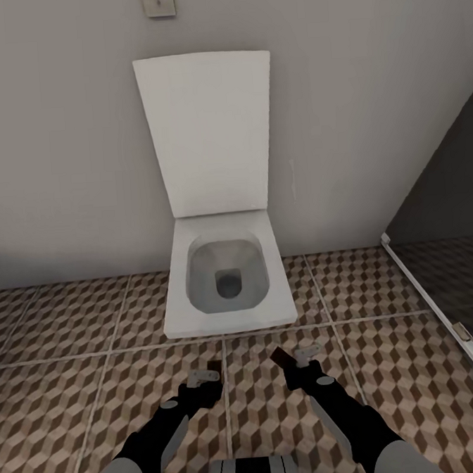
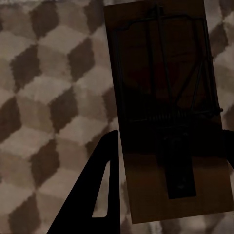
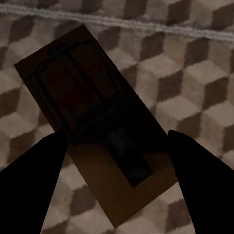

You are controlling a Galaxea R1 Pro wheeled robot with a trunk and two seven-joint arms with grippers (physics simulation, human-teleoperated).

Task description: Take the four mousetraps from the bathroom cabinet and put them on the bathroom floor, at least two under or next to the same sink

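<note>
both arms held low and forward over the bathroom floor (image 1: 78, 389), facing a toilet (image 1: 225, 279) (no sink in sight). left gripper (image 1: 204, 375) looks clamped on a mousetrap (image 2: 165, 117), right gripper (image 1: 301, 355) likewise on a second mousetrap (image 3: 92, 126), though contact is dim. likely carried toward a drop spot.

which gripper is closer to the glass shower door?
Right. The right gripper holds a mousetrap on the side toward the glass shower door; the left gripper, holding the other mousetrap, is farther off.
</note>
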